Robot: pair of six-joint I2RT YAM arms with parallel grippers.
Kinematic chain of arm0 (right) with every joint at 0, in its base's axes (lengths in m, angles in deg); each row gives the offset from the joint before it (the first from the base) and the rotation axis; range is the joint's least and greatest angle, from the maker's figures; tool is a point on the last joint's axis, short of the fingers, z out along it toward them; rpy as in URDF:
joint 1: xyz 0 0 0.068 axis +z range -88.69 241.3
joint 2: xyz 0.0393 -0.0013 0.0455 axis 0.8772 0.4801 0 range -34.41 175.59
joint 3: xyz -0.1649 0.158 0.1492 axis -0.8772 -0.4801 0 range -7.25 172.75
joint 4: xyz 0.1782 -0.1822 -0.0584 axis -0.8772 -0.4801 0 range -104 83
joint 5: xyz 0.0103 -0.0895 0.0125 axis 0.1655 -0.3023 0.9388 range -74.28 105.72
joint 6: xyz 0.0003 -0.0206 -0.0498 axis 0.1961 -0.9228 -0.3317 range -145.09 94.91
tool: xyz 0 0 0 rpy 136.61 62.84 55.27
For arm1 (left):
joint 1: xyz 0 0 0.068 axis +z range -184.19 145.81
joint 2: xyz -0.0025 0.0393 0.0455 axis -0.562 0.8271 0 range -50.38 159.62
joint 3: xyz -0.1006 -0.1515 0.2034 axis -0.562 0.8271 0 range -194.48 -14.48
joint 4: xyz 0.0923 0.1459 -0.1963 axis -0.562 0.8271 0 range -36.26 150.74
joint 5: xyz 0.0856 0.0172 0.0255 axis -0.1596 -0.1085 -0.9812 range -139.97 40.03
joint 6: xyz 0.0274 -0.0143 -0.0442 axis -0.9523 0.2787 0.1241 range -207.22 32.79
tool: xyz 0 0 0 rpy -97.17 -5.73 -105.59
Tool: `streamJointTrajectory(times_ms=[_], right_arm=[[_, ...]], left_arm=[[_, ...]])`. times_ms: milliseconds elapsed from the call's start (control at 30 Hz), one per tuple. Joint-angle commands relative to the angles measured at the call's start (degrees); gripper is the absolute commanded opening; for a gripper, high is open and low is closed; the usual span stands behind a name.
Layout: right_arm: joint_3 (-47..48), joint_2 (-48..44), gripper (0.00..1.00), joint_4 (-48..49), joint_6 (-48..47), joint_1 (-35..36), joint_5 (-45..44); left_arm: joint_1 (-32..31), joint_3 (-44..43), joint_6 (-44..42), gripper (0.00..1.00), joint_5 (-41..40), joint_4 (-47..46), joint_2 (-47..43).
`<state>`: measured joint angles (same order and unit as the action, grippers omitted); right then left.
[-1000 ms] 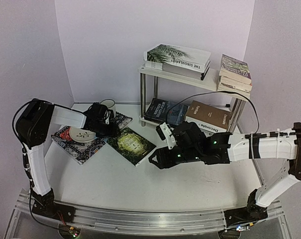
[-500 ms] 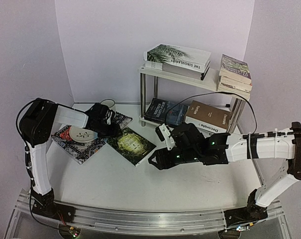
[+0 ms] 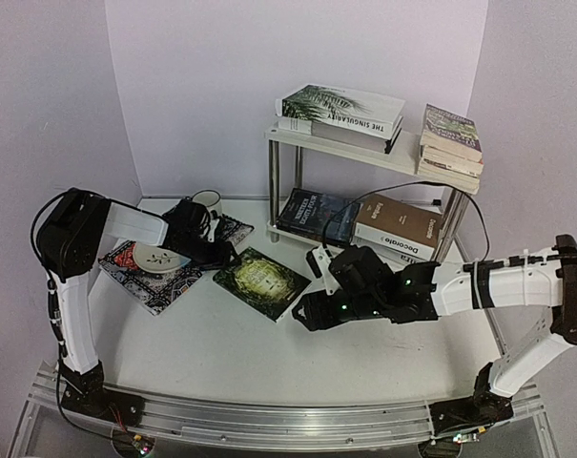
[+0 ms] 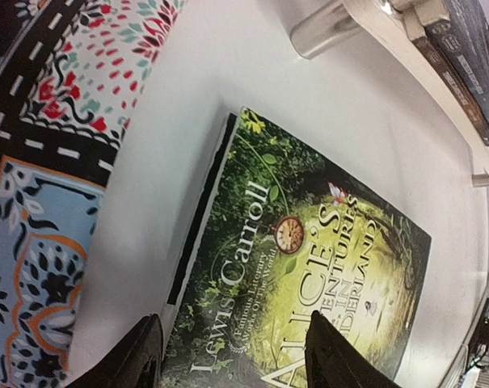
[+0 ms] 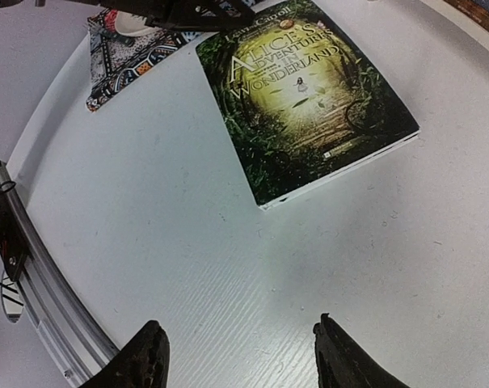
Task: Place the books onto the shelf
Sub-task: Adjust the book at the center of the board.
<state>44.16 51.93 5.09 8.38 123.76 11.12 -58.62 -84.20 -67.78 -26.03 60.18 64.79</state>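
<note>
A green Alice book [image 3: 261, 282] lies flat on the white table. My left gripper [image 3: 226, 256] is open and low at its spine end. In the left wrist view one finger [image 4: 139, 360] is over the table beside the spine and the other over the cover [image 4: 309, 259]. My right gripper [image 3: 302, 317] is open over bare table just off the book's near right corner [image 5: 305, 89]. The shelf [image 3: 402, 162] at the back carries a palm-leaf book [image 3: 340, 107] and a stack [image 3: 450, 141] on top. A dark book [image 3: 312, 215] and a brown one [image 3: 398, 224] sit on the lower board.
A patterned placemat [image 3: 159, 277] with a small dish [image 3: 157, 258] lies at the left, under the left arm. A mug [image 3: 208, 200] stands behind it. A black cable [image 3: 393, 186] loops from the right arm past the shelf. A metal rail [image 3: 269, 420] runs along the near edge.
The green book has slid a little to the right with the left gripper at its spine. The right gripper has backed off slightly toward the near right and stayed about as wide open.
</note>
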Motion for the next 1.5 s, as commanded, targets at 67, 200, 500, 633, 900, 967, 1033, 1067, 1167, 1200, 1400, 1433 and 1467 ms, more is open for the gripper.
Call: streamJointTrajectory(times_ms=[67,200,500,633,900,967,1033,1067,1167,1200,1400,1433,1467], right_arm=[[-1.8,-0.9,0.69,-3.1,5.0,0.3,-9.8],[-3.2,-0.9,0.83,-3.3,8.7,0.3,-13.1],[0.0,5.8,0.90,-3.2,12.6,-0.9,-9.2],[1.9,9.3,0.89,-2.6,13.9,-2.7,-5.9],[1.1,13.1,0.87,4.6,16.2,-8.4,3.5],[1.5,14.1,0.86,5.6,16.5,-8.8,4.3],[2.2,15.1,0.85,5.9,16.7,-8.9,5.5],[2.4,15.5,0.85,6.1,16.9,-8.9,5.7],[2.8,16.9,0.84,6.8,17.8,-9.1,6.2],[2.8,17.3,0.84,7.1,18.0,-9.2,6.4],[3.3,19.4,0.82,9.0,18.5,-9.3,7.1],[3.4,19.7,0.82,9.0,18.5,-9.3,7.1],[3.5,19.9,0.82,9.1,18.6,-9.4,7.2]], left_arm=[[-0.6,4.3,1.5,0.61,9.0,-0.7,-5.2],[-1.5,7.5,2.6,0.61,10.8,-1.6,-7.4],[-2.8,13.1,5.7,0.61,8.3,-2.1,-13.2],[-2.8,15.5,8.2,0.62,3.0,-2.1,-16.2],[-2.9,17.7,10.7,0.64,3.0,-2.4,-16.3],[-3.1,17.8,11.0,0.63,3.3,-2.7,-16.2],[-3.2,17.9,11.3,0.64,3.7,-3.1,-16.2],[-3.3,18.0,11.5,0.63,3.9,-3.2,-16.0],[-3.7,18.0,12.0,0.63,4.5,-3.7,-15.1],[-3.8,18.0,12.1,0.64,4.6,-3.9,-14.7],[-4.3,18.4,12.9,0.63,5.3,-5.5,-13.3],[-4.3,18.4,13.0,0.63,5.3,-5.7,-13.1],[-4.4,18.5,13.1,0.63,5.4,-5.8,-13.0]])
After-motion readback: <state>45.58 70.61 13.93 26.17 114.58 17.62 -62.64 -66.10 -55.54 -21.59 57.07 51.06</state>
